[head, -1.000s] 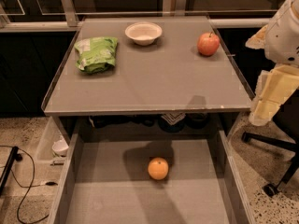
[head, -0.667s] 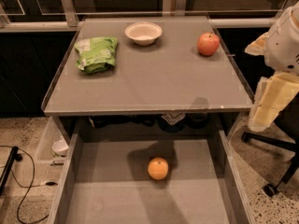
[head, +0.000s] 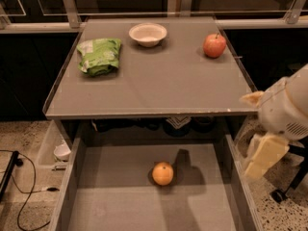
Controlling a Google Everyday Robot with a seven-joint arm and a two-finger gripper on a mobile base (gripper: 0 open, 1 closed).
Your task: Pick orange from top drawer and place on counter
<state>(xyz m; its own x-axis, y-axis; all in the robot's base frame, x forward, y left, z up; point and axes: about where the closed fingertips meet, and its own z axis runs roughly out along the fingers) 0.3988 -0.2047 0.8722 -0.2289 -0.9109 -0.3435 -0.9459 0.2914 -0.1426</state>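
Note:
The orange (head: 162, 173) lies on the floor of the open top drawer (head: 115, 196), near the middle and towards its back. The counter (head: 149, 76) stands above the drawer. My gripper (head: 259, 161) shows at the right edge as a cream part hanging below the white arm (head: 288, 107), beside the drawer's right wall and well to the right of the orange. It holds nothing that I can see.
On the counter are a green bag (head: 99, 56) at the back left, a white bowl (head: 147, 33) at the back middle and a red apple (head: 214, 45) at the back right. A cable (head: 24, 177) lies on the floor at the left.
The arm and gripper have moved down along the counter's right side, from level with the countertop to beside the drawer's right wall. The orange has not moved.

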